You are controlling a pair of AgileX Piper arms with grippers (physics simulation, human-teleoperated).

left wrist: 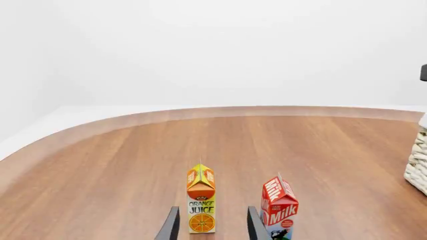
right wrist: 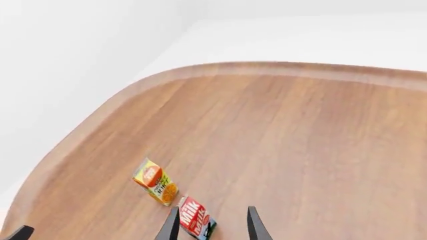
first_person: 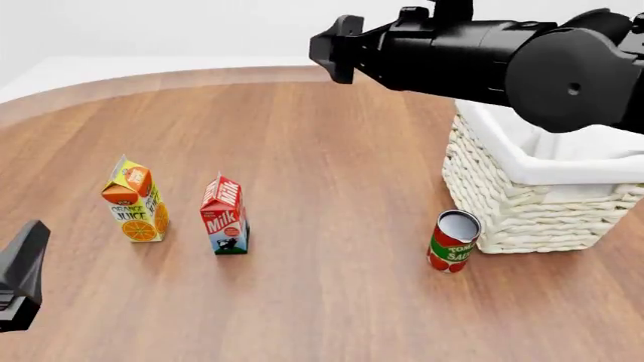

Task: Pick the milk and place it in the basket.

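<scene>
So: milk point(first_person: 225, 215) stands upright on the bench point(first_person: 332, 136), untouched, just beside the juice point(first_person: 134, 210) on its right in the front view, a small gap between them. Basket point(first_person: 523, 200) sits well apart on the right side, tomato can point(first_person: 454, 241) just in front of its near-left corner, close to the wicker, contact unclear.

Left gripper point(left wrist: 212, 224): low, near bench level, at the front-left edge. Jaws open, nothing between the fingers. Its wrist view has the juice framed between the fingers and the milk off to one side, so it's currently lined up on the wrong carton. It would need a lateral shift toward the milk before closing.

Right gripper point(right wrist: 212, 224): arm held high over the bench, reaching across above the basket in the front view. Jaws open, empty. Its wrist view looks down on the milk near the gap between the fingers, but from far above, so no grasp is set up there yet.

Judgement: still the approach phase, nothing picked. Left arm is the closer candidate by height; right arm has the basket on its side, so a shorter carry.

Risk: cartons are tall, light and close together, so a finger coming in between them could tip either one.
</scene>
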